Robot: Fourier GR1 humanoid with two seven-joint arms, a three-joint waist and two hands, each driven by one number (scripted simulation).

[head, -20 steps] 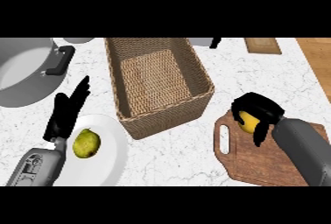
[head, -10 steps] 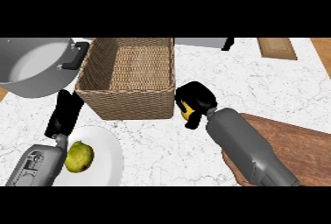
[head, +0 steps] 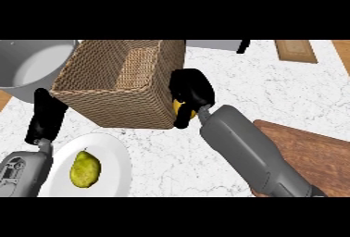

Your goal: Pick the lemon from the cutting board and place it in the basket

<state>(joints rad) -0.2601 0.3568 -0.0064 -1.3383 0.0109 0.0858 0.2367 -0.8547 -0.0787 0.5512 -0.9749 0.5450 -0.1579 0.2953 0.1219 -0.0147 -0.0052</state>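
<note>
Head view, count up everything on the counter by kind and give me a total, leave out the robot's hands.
Wicker basket: 1
White plate: 1
Pear: 1
Lemon, held in the right hand: 1
Grey pot: 1
Wooden cutting board: 1
Small wooden board at the far edge: 1
Grey object with a black handle at the far edge: 1
Total: 8

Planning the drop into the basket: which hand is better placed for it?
The right hand. Its fingers curl round the lemon right beside the basket wall. The left hand rests open by the plate, holding nothing.
</note>
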